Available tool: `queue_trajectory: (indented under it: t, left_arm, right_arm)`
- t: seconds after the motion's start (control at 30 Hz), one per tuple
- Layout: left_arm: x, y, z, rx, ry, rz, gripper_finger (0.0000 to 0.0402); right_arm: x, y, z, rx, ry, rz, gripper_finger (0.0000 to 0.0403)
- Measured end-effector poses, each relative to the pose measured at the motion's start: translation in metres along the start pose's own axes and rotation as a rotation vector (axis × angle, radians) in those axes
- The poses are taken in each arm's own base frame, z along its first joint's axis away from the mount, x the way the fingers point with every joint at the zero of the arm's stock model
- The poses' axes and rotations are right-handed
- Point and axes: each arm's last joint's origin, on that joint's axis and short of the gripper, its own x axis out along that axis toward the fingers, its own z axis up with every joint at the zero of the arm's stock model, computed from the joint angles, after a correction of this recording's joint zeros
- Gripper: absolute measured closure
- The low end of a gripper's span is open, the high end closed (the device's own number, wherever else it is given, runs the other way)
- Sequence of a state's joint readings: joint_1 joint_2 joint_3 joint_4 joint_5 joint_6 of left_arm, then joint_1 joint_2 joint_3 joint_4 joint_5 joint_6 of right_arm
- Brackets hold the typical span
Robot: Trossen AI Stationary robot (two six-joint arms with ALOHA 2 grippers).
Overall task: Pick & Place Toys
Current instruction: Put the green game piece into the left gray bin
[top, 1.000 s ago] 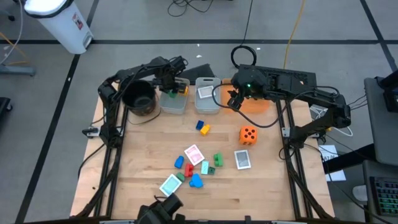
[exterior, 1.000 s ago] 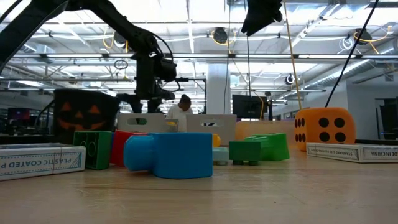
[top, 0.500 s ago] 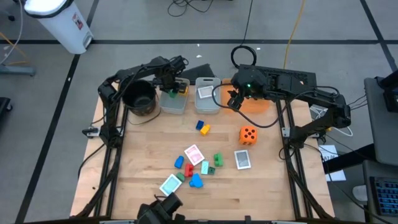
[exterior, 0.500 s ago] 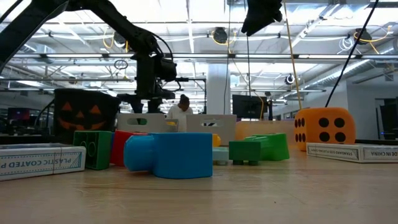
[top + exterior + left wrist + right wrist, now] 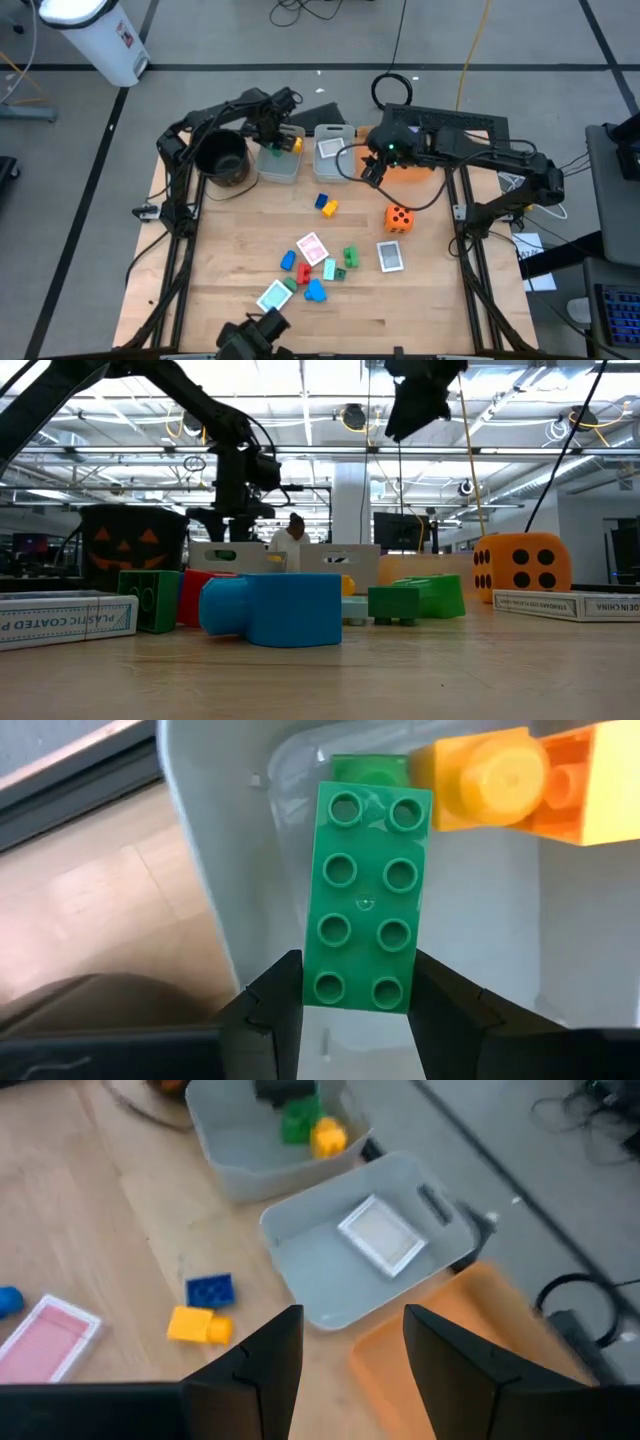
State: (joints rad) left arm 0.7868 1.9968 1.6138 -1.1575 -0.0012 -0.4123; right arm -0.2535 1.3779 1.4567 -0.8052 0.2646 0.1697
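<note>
A green eight-stud plastic block (image 5: 367,898) is held between the fingers of the left end effector (image 5: 272,138), which is poised above a clear plastic bin (image 5: 278,167) at the far side of the wooden tabletop (image 5: 230,270). An orange-yellow plastic block (image 5: 520,780) is seen lying inside that bin. The right end effector (image 5: 345,1345) is raised over the tabletop just beside a second clear bin (image 5: 333,155) holding a white card (image 5: 380,1236); its fingers are set partly apart and nothing is held between them. A flat orange tray (image 5: 450,1350) lies next to that bin. On the open tabletop, a blue block (image 5: 321,200) and a yellow block (image 5: 330,209) are found touching, an orange die (image 5: 398,217) stands apart, and cards and small blocks are scattered nearer the front. A round black pot (image 5: 222,155) stands beside the first bin.
</note>
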Motion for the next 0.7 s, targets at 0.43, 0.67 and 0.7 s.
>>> queue_trajectory:
  t: [0.43,0.67,0.7]
  left_arm:
    - [0.0,0.011,0.003,0.114,0.022,-0.003,0.0261]
    - [0.0,0.018,0.005,0.099,0.028,-0.019,0.0261]
    - [0.0,0.018,0.005,0.102,0.027,-0.018,0.0261]
  right_arm:
    - [0.007,0.002,0.003,0.04,-0.075,0.02,0.0236]
    - [0.007,0.001,0.004,0.039,-0.085,0.02,0.0236]
    - [0.007,0.001,0.004,0.039,-0.085,0.02,0.0236]
